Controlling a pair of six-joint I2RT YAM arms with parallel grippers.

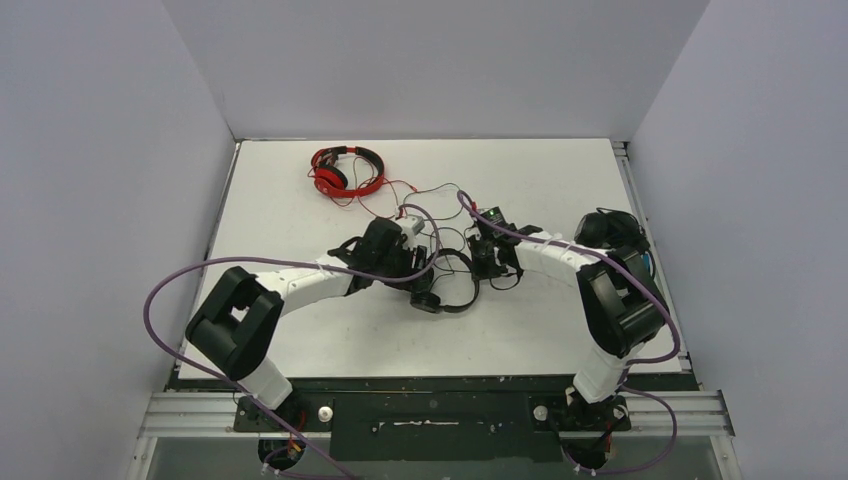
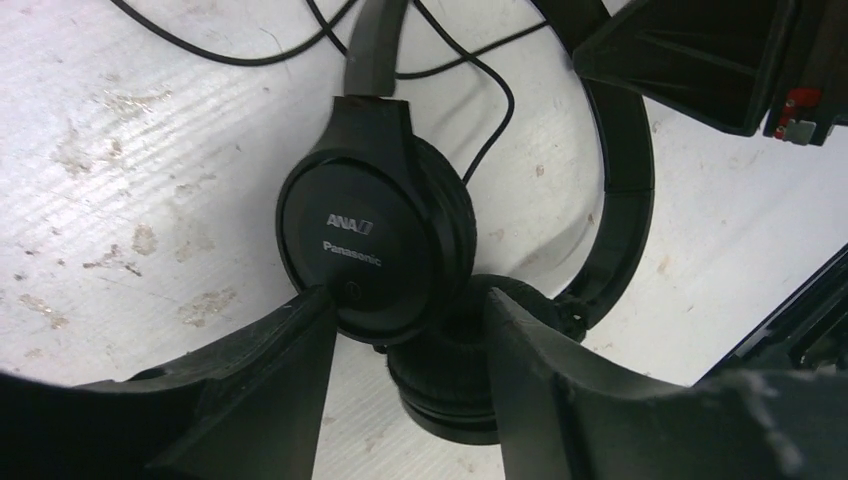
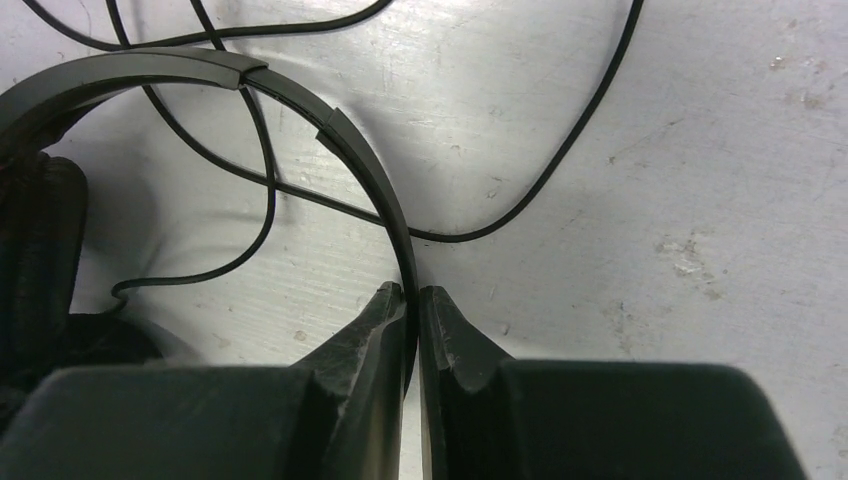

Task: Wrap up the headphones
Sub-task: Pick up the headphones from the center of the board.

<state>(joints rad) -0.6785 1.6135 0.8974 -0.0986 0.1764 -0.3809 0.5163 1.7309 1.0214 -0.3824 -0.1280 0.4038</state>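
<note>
Black headphones (image 1: 452, 296) lie in the middle of the table, folded, with one ear cup (image 2: 370, 240) resting partly over the other (image 2: 450, 380). My left gripper (image 1: 424, 284) (image 2: 405, 300) straddles both cups, one finger against each. My right gripper (image 1: 482, 262) (image 3: 412, 292) is shut on the thin black headband (image 3: 300, 95), which runs down between its fingertips. The black cable (image 3: 560, 170) loops loosely on the table around the band. Red headphones (image 1: 345, 172) with a red cord lie at the back left. A third, dark pair (image 1: 608, 230) sits at the right, beside my right arm.
Thin red and black cords (image 1: 420, 195) tangle on the white table (image 1: 300, 330) between the red headphones and the two wrists. The right arm's housing (image 2: 720, 60) shows close by in the left wrist view. White walls close in the table at the back and both sides.
</note>
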